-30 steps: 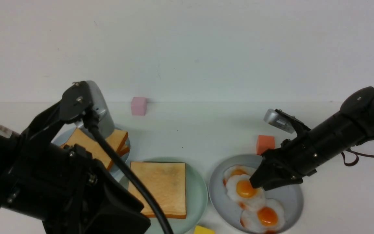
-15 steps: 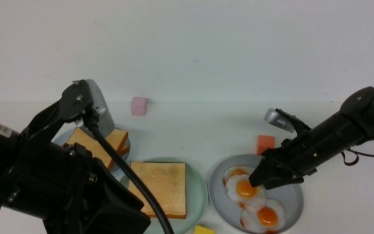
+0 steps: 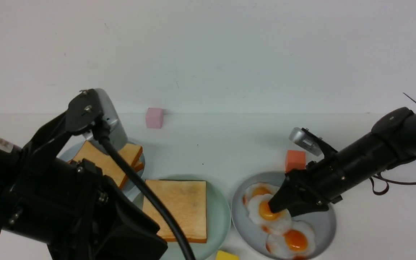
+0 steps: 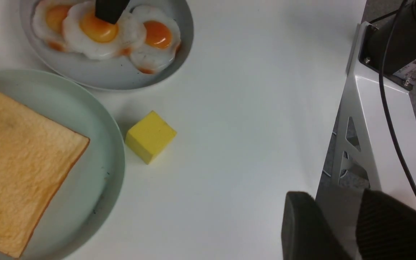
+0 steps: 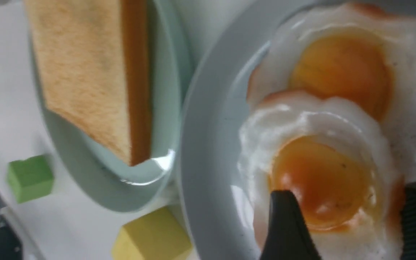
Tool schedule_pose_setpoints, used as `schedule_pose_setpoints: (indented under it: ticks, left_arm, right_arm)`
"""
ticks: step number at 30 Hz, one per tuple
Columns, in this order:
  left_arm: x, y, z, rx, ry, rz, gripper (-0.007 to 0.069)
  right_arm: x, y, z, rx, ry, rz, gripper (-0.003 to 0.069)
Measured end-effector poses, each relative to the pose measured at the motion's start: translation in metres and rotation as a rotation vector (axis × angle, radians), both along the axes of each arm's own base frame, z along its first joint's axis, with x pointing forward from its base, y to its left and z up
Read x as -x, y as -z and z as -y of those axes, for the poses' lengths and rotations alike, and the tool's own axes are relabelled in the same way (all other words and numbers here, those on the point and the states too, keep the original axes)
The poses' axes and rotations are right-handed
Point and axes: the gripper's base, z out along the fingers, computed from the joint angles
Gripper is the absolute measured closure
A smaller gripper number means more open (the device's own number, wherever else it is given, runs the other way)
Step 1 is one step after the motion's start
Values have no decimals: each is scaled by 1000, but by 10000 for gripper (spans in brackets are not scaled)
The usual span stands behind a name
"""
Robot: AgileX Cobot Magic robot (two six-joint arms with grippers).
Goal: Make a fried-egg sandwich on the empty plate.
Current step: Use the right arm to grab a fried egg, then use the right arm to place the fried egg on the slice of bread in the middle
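The empty plate (image 3: 220,213), mint green, holds one flat toast slice (image 3: 179,209); no fried-egg sandwich is in view. To its right a blue-grey plate (image 3: 325,224) carries three overlapping fried eggs. My right gripper (image 3: 276,208) is down on the middle egg (image 3: 262,222). In the right wrist view this gripper (image 5: 352,231) is open, with its fingertips (image 5: 287,224) either side of the yolk (image 5: 320,180). My left gripper (image 4: 338,216) is open and holds nothing, near the table's front edge.
A skewed pile of toast (image 3: 121,159) lies on another blue-grey plate at the left. Small cubes stand about: pink (image 3: 154,117), orange (image 3: 295,160), yellow (image 4: 150,136) between the two front plates, green (image 5: 30,177). A white frame (image 4: 367,119) stands past the table edge.
My right gripper has moved left and lower onto the middle egg with its jaws wider, and the eggs have shifted slightly left. The left arm has not moved.
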Motion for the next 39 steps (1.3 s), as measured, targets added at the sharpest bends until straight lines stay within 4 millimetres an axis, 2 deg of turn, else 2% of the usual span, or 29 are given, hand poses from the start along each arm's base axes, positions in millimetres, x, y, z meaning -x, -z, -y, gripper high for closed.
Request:
schedule_pose_setpoints:
  ticks: [2, 5, 11, 16, 18, 19, 20, 22, 24, 26, 28, 29, 31, 34, 35, 37, 39]
  left_arm:
    - [0, 0, 0, 0, -1, -1, 386]
    - [0, 0, 0, 1, -15, -17, 386]
    - [0, 2, -2, -27, -37, -36, 386]
    - [0, 3, -3, -31, -44, -43, 386]
    - [0, 3, -3, -31, -46, -45, 386]
    - [0, 3, -3, -30, -47, -47, 386]
    - [0, 3, -3, -29, -53, -52, 386]
    - [0, 3, -3, -27, -59, -60, 386]
    - [-1, 3, -3, -28, -79, -66, 386]
    - [-3, 3, -4, -36, -106, -62, 386]
    - [-5, 4, -6, -51, -142, -51, 386]
    - [-6, 4, -7, -56, -156, -45, 386]
    - [-8, 3, -9, -69, -204, -33, 386]
    - [-12, 4, -13, -85, -280, -26, 386]
    - [-12, 4, -13, -85, -280, -26, 386]
    - [-14, 4, -15, -96, -308, -27, 386]
    - [-14, 5, -15, -100, -318, -33, 386]
  right_arm:
    - [0, 1, -1, -11, -1, 4, 268]
    - [-1, 1, -1, -11, -3, 7, 336]
    - [-1, 1, 7, -8, 5, -3, 569]
    - [-3, -6, 21, -6, 46, -6, 582]
    - [-3, -21, 28, -6, 66, 30, 582]
    - [-3, -23, 28, -6, 67, 33, 582]
    - [-2, -36, 29, -12, 67, 66, 582]
    - [0, -48, 28, -25, 61, 91, 582]
    - [2, -69, 16, -82, 49, 126, 582]
    - [3, -81, -3, -146, 36, 139, 582]
    - [5, -88, -29, -200, 7, 147, 582]
    - [5, -88, -35, -207, 0, 148, 582]
    - [9, -90, -67, -233, -46, 160, 582]
    - [8, -82, -116, -240, -105, 175, 582]
    - [8, -81, -119, -240, -106, 174, 582]
    - [4, -64, -143, -227, -117, 149, 582]
    - [0, -52, -152, -215, -107, 125, 575]
